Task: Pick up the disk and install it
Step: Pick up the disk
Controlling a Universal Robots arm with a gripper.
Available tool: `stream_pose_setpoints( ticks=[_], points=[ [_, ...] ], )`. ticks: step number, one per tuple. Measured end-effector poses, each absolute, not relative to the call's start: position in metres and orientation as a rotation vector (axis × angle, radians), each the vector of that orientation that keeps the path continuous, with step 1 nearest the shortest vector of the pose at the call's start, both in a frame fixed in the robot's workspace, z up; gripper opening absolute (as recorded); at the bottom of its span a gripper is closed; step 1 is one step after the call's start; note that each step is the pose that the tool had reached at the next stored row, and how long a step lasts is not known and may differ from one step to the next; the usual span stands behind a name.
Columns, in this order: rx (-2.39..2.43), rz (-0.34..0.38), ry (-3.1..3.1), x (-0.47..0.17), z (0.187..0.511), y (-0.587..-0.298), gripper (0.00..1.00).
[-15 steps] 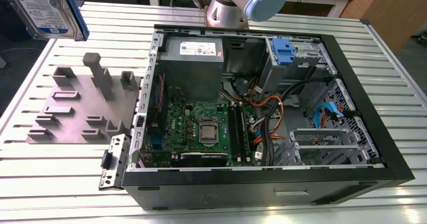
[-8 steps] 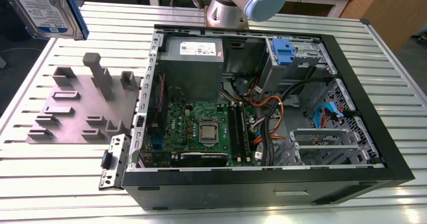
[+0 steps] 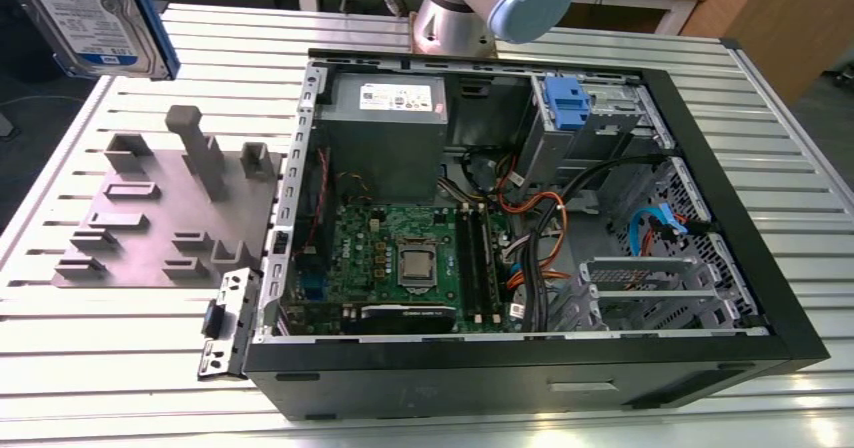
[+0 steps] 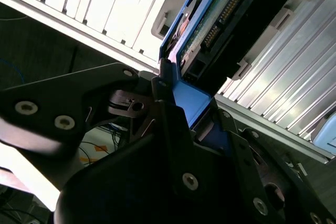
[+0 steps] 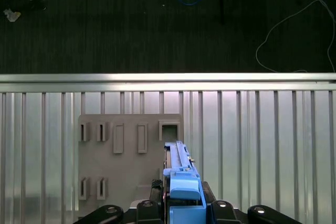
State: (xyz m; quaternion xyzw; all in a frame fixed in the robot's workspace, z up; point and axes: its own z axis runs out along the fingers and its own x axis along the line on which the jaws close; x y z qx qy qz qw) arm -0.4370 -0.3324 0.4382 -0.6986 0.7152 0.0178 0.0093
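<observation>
The disk (image 3: 100,18) hangs in the air at the exterior view's upper left, above the table's corner, with its white-and-blue label facing the camera and a blue carrier edge on its right side. In the first wrist view the disk (image 5: 180,174) is seen edge-on with its blue carrier frame, standing between the black fingers of my gripper (image 5: 181,205), high above the grey fixture plate (image 5: 126,156). The second wrist view shows the disk's (image 4: 220,19) green circuit board and connector, with my gripper (image 4: 184,100) shut on the blue frame.
An open black computer case (image 3: 747,298) lies on the slatted aluminium table (image 3: 107,368), with a motherboard, cables and a blue-latched drive bay (image 3: 567,103) inside. The grey fixture plate (image 3: 160,218) with upright blocks sits beside the case. Beyond the table edge (image 5: 168,80) is dark floor with cables.
</observation>
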Motion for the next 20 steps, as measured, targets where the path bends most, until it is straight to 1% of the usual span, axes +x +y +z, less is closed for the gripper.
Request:
stream_pose_setpoints(
  ticks=[20],
  points=[
    [-2.182, 0.055, 2.234, -0.437, 0.452, -0.332, 0.37]
  ],
)
